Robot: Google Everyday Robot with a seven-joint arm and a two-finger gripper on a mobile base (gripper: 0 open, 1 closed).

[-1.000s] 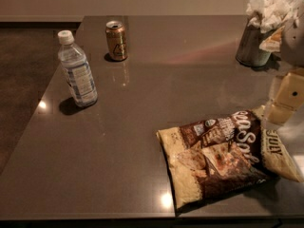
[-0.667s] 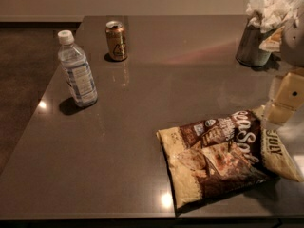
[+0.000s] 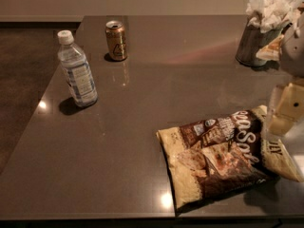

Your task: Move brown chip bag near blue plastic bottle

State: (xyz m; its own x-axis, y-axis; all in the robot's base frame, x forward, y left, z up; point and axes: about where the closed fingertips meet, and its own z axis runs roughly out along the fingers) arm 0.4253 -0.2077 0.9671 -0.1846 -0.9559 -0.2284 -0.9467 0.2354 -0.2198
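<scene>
The brown chip bag [image 3: 221, 153] lies flat on the dark table near its front right edge, dark brown and cream with white script lettering. The blue plastic bottle [image 3: 77, 71] stands upright at the left side of the table, clear with a white cap and a pale label. My gripper [image 3: 283, 113] is at the right edge of the view, a cream-coloured piece hanging just above the bag's right end. A wide stretch of table separates the bag from the bottle.
A gold-brown drink can [image 3: 116, 41] stands at the back, right of the bottle. A grey holder stuffed with white napkins [image 3: 263, 27] stands at the back right. The table [image 3: 142, 108] ends at the left in a slanted edge, with dark floor beyond.
</scene>
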